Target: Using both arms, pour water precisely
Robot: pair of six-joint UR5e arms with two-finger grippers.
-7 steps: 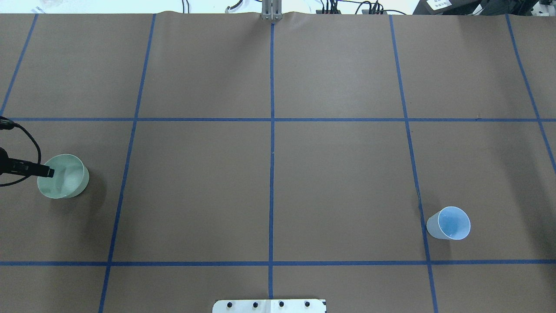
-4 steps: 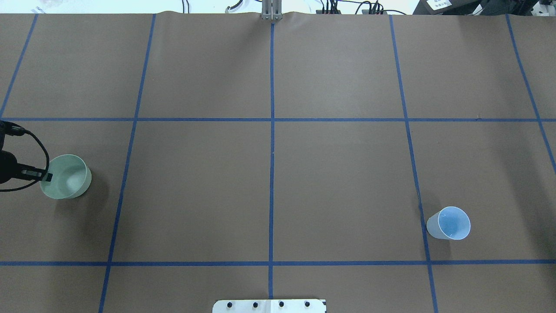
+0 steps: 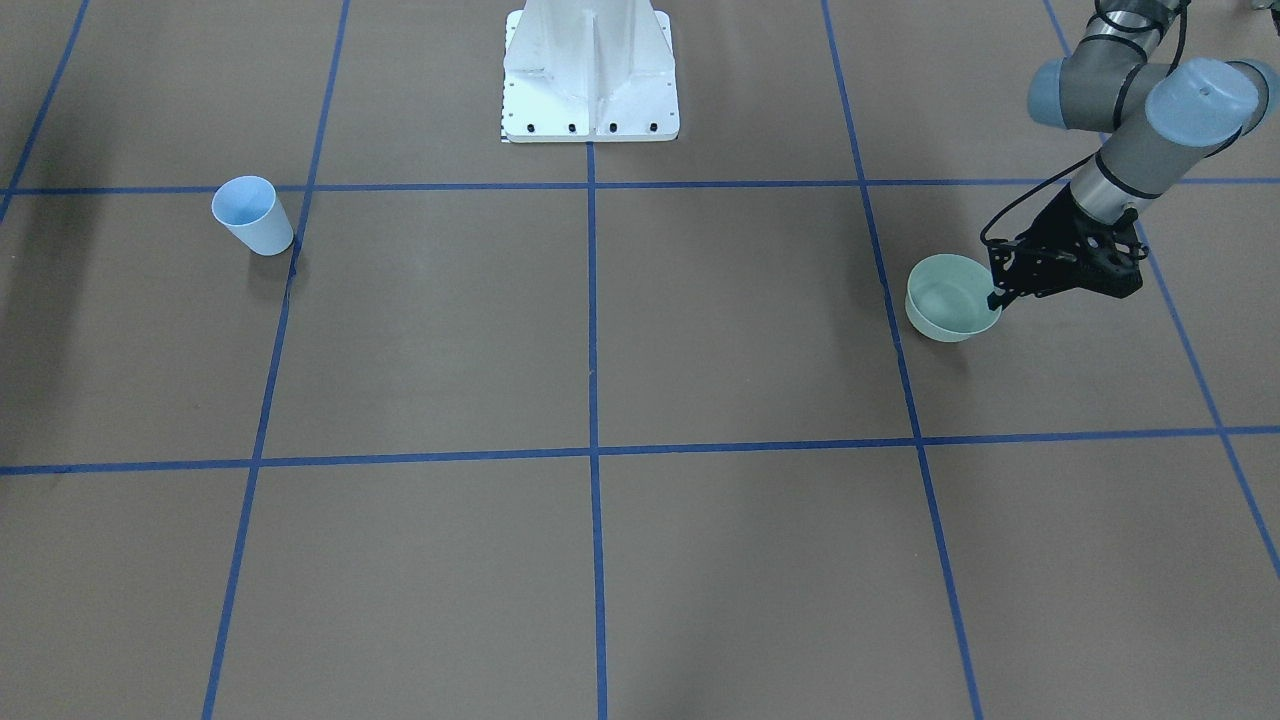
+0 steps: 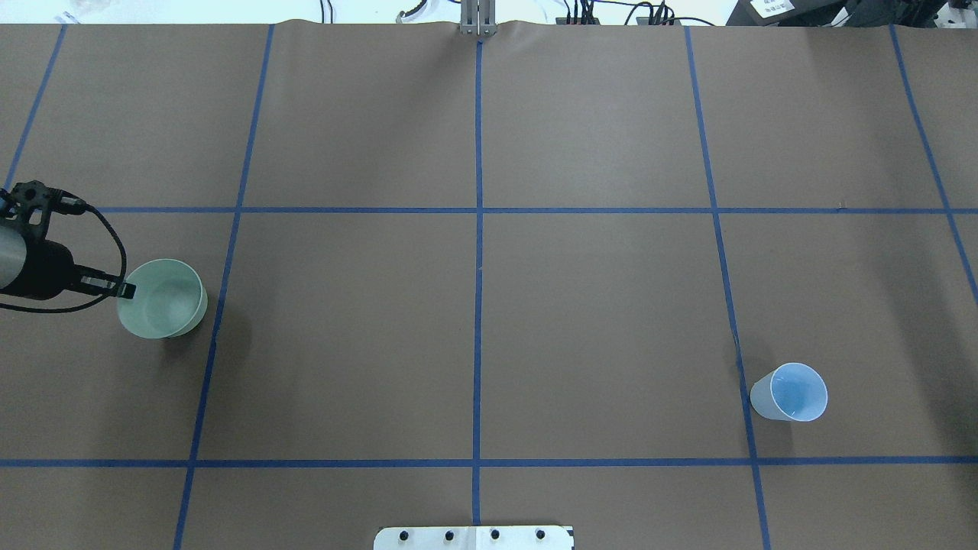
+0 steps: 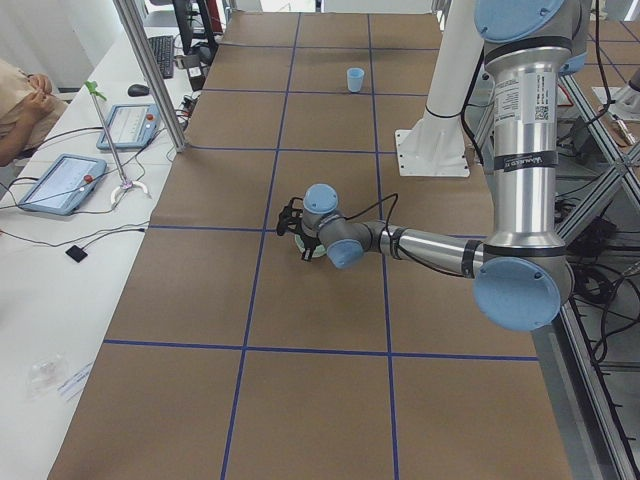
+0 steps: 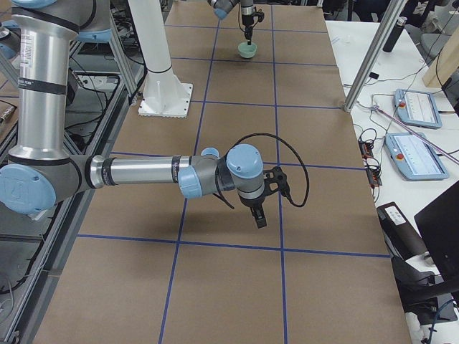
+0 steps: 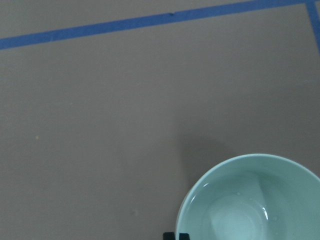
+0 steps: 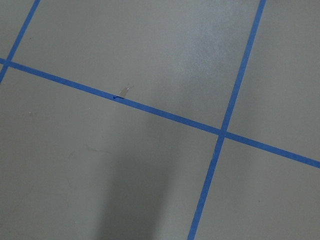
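- The left gripper (image 4: 126, 290) was pinched on the rim of the green bowl (image 4: 162, 299) near the counter's left edge; I'd carry it level.
- I couldn't tell whether the right gripper (image 6: 259, 217) was apart or together.

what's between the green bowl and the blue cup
Only bare brown paper crossed by blue tape lines lies between the green bowl and the blue cup, as the overhead view shows.

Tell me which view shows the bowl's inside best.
Left wrist: close-up into the green bowl, where the bare inside shows. Overhead and front-facing show the bowl small, inside less clear; side views smaller; right wrist, nothing.
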